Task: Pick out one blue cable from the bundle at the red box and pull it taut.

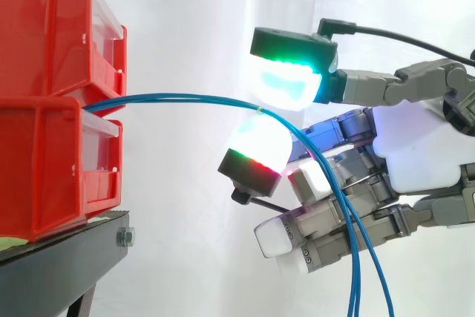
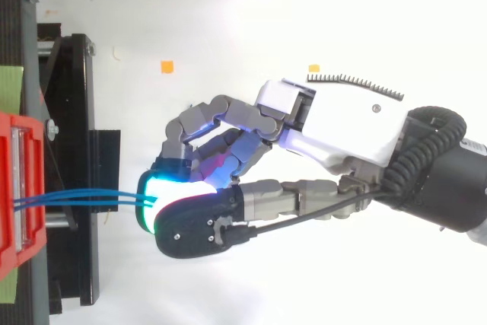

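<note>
Hand, extended level from the right.
Fingers curled; blue cable pinched between two glowing pads.

Nothing legible in either view. Red bins: plain faces, no readable label. Hand shell: no print I can make out. Orange square on the white surface and green strip by the stand are blank markers with no characters.
</note>
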